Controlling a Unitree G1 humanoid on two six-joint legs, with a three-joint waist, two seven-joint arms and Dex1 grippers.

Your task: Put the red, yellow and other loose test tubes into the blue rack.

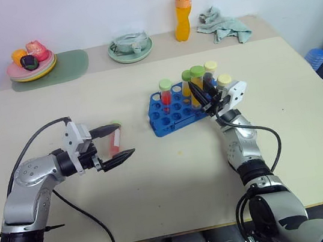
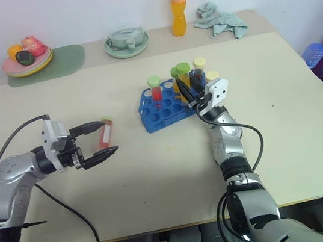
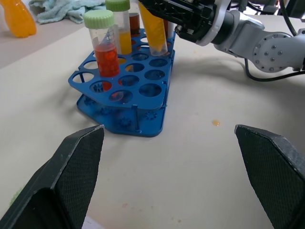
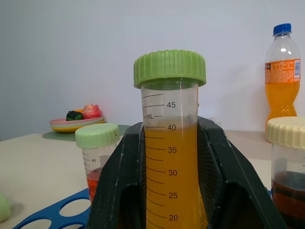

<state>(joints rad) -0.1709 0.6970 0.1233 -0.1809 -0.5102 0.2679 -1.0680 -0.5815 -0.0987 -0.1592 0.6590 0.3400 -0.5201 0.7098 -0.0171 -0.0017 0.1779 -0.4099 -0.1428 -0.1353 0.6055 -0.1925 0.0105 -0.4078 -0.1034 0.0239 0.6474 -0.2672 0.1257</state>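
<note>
Crowding the blue rack (image 1: 173,114): capped tubes, right fingers (image 1: 202,98) on yellow-orange tube (image 4: 170,157).

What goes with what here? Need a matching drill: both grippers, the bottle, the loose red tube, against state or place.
Things:
1. left gripper
2. right gripper
3. orange drink bottle
4. loose red tube

States or places:
A. shut on the yellow-orange tube at the blue rack
B. lying on the table
C. open
D. standing at the table's far edge

Pairs: 1-C, 2-A, 3-D, 4-B
</note>
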